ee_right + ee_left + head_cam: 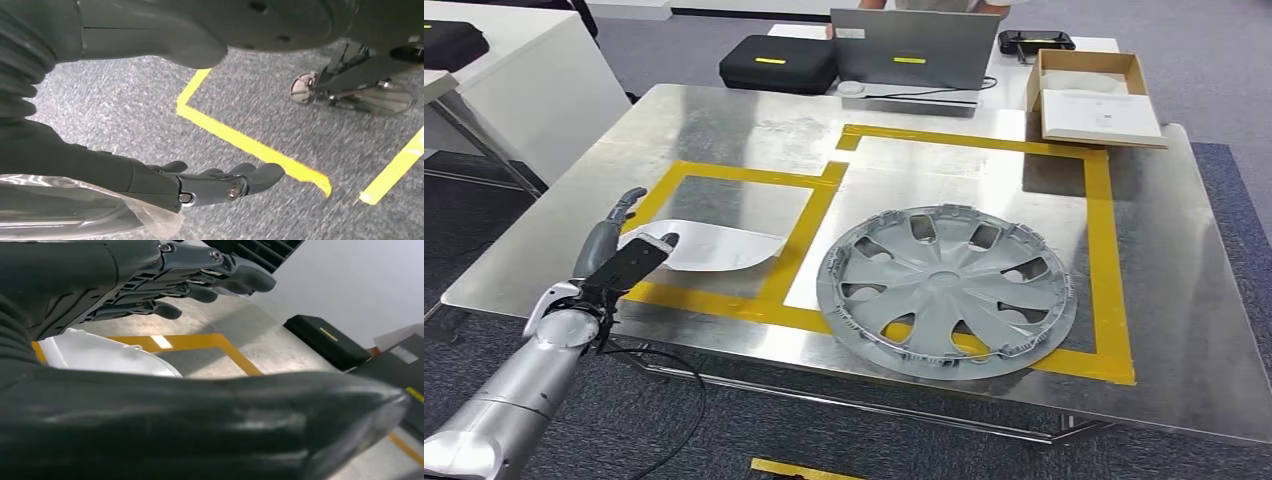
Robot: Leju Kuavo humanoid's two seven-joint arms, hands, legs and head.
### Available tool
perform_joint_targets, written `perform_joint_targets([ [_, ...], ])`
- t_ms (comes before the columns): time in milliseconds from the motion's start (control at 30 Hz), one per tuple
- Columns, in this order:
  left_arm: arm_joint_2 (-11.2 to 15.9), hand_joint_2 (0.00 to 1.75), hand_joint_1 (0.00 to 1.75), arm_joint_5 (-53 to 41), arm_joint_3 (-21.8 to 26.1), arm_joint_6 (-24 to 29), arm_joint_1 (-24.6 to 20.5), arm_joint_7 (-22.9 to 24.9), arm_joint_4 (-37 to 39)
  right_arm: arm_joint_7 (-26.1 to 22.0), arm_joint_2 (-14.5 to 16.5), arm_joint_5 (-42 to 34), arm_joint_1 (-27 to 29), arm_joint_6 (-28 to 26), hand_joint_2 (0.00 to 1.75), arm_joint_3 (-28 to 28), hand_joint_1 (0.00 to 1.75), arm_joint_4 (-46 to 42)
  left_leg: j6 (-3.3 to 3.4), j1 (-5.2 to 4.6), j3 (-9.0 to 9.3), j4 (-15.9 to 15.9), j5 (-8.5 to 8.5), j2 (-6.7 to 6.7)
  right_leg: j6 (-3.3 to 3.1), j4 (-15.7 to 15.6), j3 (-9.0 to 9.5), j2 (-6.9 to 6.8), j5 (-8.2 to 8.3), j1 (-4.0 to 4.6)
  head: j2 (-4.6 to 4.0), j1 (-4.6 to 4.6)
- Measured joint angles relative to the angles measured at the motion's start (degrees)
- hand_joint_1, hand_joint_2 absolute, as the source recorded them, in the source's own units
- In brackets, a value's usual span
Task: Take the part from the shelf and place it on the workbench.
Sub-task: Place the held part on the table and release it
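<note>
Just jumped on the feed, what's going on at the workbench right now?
The robot's left hand is at the near left edge of the metal workbench, over a white curved part lying inside the smaller yellow-taped box; its fingers are spread and I can't tell whether it grips the part. A grey wheel cover lies in the larger taped box. The right hand hangs over the carpet with a clear, shiny piece against it; whether it's gripped is unclear.

A metal workbench (724, 120) marked with yellow tape (1109, 250) stands on grey carpet (1224, 190). Behind it, a white table (804, 30) carries black cases (776, 62). A cardboard box (1092, 95) sits at the workbench's far corner.
</note>
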Motion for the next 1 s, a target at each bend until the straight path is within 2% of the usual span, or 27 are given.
perform_joint_targets([
  [67,-0.64,0.00,0.00,0.99,0.91,0.58,0.57,-0.49,-1.12,-0.08,0.09,-0.08,-0.05,-0.06,1.75,0.00,0.00,-0.01,0.67,-0.14,3.37,-7.35,4.06,0.01,0.03,0.00,0.19,0.01,-0.05,0.12,0.00,0.01],
  [100,-0.91,0.00,0.00,1.25,1.28,0.78,0.64,-0.62,-1.60,-0.13,0.18,-0.11,-0.09,-0.09,1.75,0.00,0.00,-0.01,1.00,-0.28,5.19,-11.20,5.48,0.02,0.13,0.04,0.21,0.00,-0.11,0.27,-0.01,0.04],
  [133,-1.12,0.00,0.00,1.36,1.55,0.90,0.67,-0.67,-2.01,-0.16,0.26,-0.14,-0.11,-0.12,1.75,0.00,0.00,-0.01,1.25,-0.42,6.42,-13.90,6.20,0.02,0.31,0.07,0.15,-0.01,-0.13,0.35,-0.01,0.05],
  [167,-1.31,0.00,0.00,1.41,1.75,0.99,0.76,-0.70,-2.35,-0.19,0.33,-0.17,-0.12,-0.15,1.75,0.00,0.00,-0.02,1.41,-0.57,6.98,-15.22,6.26,0.01,0.55,0.06,0.05,-0.03,-0.14,0.37,-0.01,0.08],
  [233,-1.69,0.00,0.00,1.42,2.07,1.11,1.05,-0.72,-2.92,-0.21,0.38,-0.19,-0.11,-0.16,1.75,0.00,0.00,-0.02,1.69,-0.62,7.12,-15.79,6.25,-0.02,1.22,-0.12,0.00,-0.09,-0.10,0.36,0.00,0.07],
  [300,-2.08,0.00,0.00,1.43,2.26,1.15,1.22,-0.74,-3.44,-0.26,0.39,-0.20,-0.13,-0.15,1.75,0.00,0.00,-0.02,2.22,-0.32,7.31,-16.31,6.59,0.00,1.81,0.91,-0.63,-0.14,-1.10,0.35,0.00,0.19],
  [333,-2.26,0.00,0.00,1.43,2.31,1.16,1.24,-0.75,-3.65,-0.28,0.39,-0.20,-0.15,-0.16,1.75,0.00,0.00,-0.02,2.44,-0.14,7.37,-16.52,6.74,0.03,2.04,3.00,-1.66,-0.14,-2.43,0.34,0.00,0.30],
  [400,-2.54,0.00,0.00,1.44,2.48,1.17,1.40,-0.77,-3.89,-0.30,0.39,-0.21,-0.11,-0.19,1.75,0.00,0.00,-0.02,2.64,-0.10,7.32,-16.56,6.78,0.07,2.42,10.62,-5.25,-0.16,-6.14,0.21,0.00,0.47],
  [433,-2.66,0.00,0.00,1.46,2.57,1.18,1.55,-0.77,-3.91,-0.29,0.39,-0.21,-0.05,-0.20,1.75,0.00,0.00,-0.02,2.65,-0.11,7.31,-16.55,6.77,0.08,2.57,14.34,-7.02,-0.16,-7.45,0.16,0.00,0.47],
  [467,-2.77,0.00,0.00,1.47,2.65,1.19,1.72,-0.77,-3.91,-0.29,0.39,-0.21,0.01,-0.20,1.75,0.00,0.00,-0.01,2.66,-0.12,7.32,-16.54,6.76,0.08,2.69,16.41,-8.06,-0.16,-7.73,0.12,-0.01,0.47],
  [500,-2.89,0.00,0.00,1.48,2.69,1.19,1.86,-0.78,-3.91,-0.29,0.39,-0.20,0.05,-0.19,1.75,0.00,0.00,-0.01,2.65,-0.12,7.34,-16.51,6.75,0.05,2.75,16.00,-7.94,-0.16,-6.81,0.08,-0.01,0.49],
  [533,-2.99,0.00,0.00,1.48,2.74,1.19,1.96,-0.78,-3.93,-0.29,0.39,-0.20,0.04,-0.19,1.75,0.00,0.00,-0.01,2.62,-0.10,7.38,-16.48,6.73,0.02,2.74,13.25,-6.68,-0.17,-4.95,0.01,-0.01,0.48],
  [567,-3.08,0.00,0.00,1.48,2.78,1.19,2.01,-0.79,-3.98,-0.29,0.39,-0.20,0.00,-0.18,1.75,0.00,0.00,-0.01,2.52,-0.08,7.41,-16.40,6.67,-0.01,2.70,8.92,-4.61,-0.20,-2.74,-0.07,-0.01,0.49],
  [600,-3.13,0.00,0.00,1.48,2.84,1.20,2.01,-0.80,-4.06,-0.29,0.39,-0.20,-0.08,-0.18,1.75,0.00,0.00,-0.01,2.32,-0.20,7.34,-16.24,6.56,-0.03,2.61,4.76,-2.44,-0.20,-1.25,-0.07,0.00,0.50],
  [633,-3.15,0.00,0.00,1.48,2.93,1.21,1.99,-0.80,-4.13,-0.30,0.39,-0.20,-0.15,-0.18,1.75,0.00,0.00,-0.01,2.07,-0.31,7.25,-16.09,6.50,-0.04,2.42,1.72,-0.86,-0.19,-0.33,-0.07,0.00,0.45],
  [667,-3.15,0.00,0.00,1.48,3.00,1.22,1.99,-0.81,-4.19,-0.30,0.40,-0.20,-0.16,-0.18,1.75,0.00,0.00,-0.02,1.80,-0.42,7.17,-15.99,6.48,-0.05,2.21,0.11,0.03,-0.16,-0.09,-0.03,0.00,0.41],
  [733,-3.17,0.00,0.00,1.49,3.10,1.22,2.00,-0.83,-4.24,-0.30,0.41,-0.20,-0.06,-0.18,1.75,0.00,0.00,-0.03,1.26,-0.44,7.15,-16.06,6.60,-0.07,1.61,-0.19,0.19,-0.10,-0.17,0.08,0.00,0.36],
  [800,-3.20,0.00,0.00,1.49,3.11,1.22,2.01,-0.87,-4.38,-0.30,0.43,-0.20,-0.04,-0.18,1.75,0.00,0.00,-0.02,0.69,-0.30,6.90,-15.20,5.80,-0.06,0.83,-0.46,0.33,-0.14,0.09,-0.03,0.00,0.32],
  [833,-3.20,0.00,0.00,1.49,3.12,1.23,1.98,-0.89,-4.46,-0.31,0.43,-0.21,-0.09,-0.21,1.75,-0.01,0.00,-0.02,0.40,-0.25,6.13,-13.27,4.54,-0.06,0.46,-0.62,0.41,-0.17,0.21,-0.15,0.00,0.21],
  [867,-3.19,0.00,0.00,1.49,3.14,1.24,1.99,-0.90,-4.51,-0.31,0.44,-0.21,-0.12,-0.24,1.75,-0.01,0.00,-0.01,0.16,-0.17,4.75,-10.04,2.72,-0.04,0.19,-0.69,0.46,-0.19,0.26,-0.20,0.00,0.10],
  [933,-3.16,0.00,0.00,1.50,3.15,1.25,2.17,-0.90,-4.53,-0.31,0.43,-0.21,-0.09,-0.27,1.75,-0.01,0.00,-0.01,-0.15,-0.09,1.23,-2.17,-0.78,-0.03,-0.01,-0.68,0.44,-0.20,0.22,-0.15,0.00,0.00],
  [967,-3.16,0.00,0.00,1.50,3.15,1.25,2.36,-0.90,-4.53,-0.31,0.43,-0.20,-0.05,-0.25,1.75,0.00,0.00,-0.01,-0.19,-0.07,0.08,0.36,-1.42,-0.03,-0.02,-0.66,0.45,-0.19,0.21,-0.12,0.00,0.00],
  [1000,-3.16,0.00,0.00,1.50,3.15,1.25,2.51,-0.90,-4.53,-0.31,0.43,-0.20,-0.02,-0.21,1.75,0.00,0.00,-0.01,-0.18,-0.07,-0.28,1.15,-1.17,-0.03,-0.01,-0.65,0.47,-0.19,0.21,-0.11,0.00,-0.01],
])
